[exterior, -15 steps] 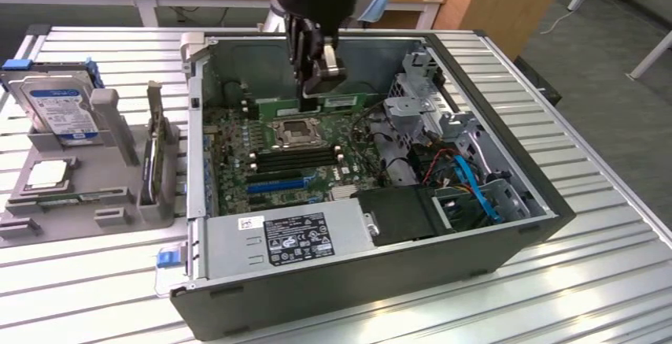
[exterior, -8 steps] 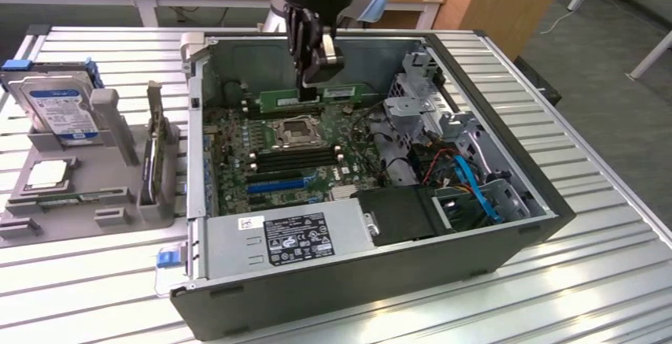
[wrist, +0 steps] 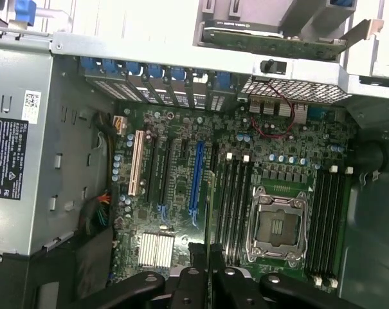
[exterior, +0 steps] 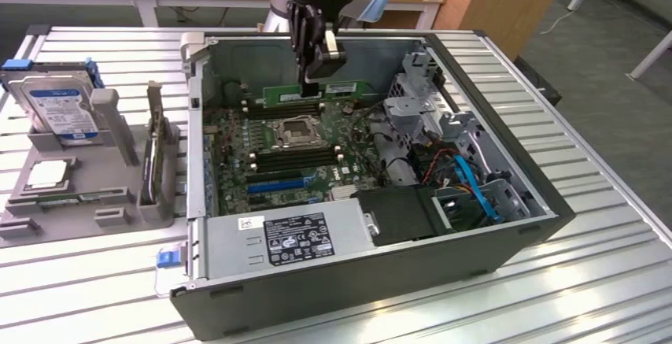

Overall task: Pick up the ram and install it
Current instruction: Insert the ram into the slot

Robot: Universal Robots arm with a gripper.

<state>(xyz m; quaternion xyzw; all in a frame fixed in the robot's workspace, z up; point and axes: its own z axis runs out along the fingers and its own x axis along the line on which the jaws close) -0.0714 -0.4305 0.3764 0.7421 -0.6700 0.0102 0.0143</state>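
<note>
Exterior view: the gripper (exterior: 313, 78) hangs inside the open computer case (exterior: 525, 202), its fingers pinched on the ram (exterior: 347, 90), which sits at the claw's 6 o'clock. The stick's long axis runs from 9 to 3 o'clock, parallel to the black memory slots (exterior: 286, 110) just at its 6 o'clock, at the CPU socket's 12 o'clock. I cannot tell whether it touches a slot.

Wrist view: the gripper (wrist: 207, 280) clamps the ram (wrist: 210, 212) edge-on (a thin green line), parallel to the memory slots (wrist: 236, 199) just beside it.
</note>
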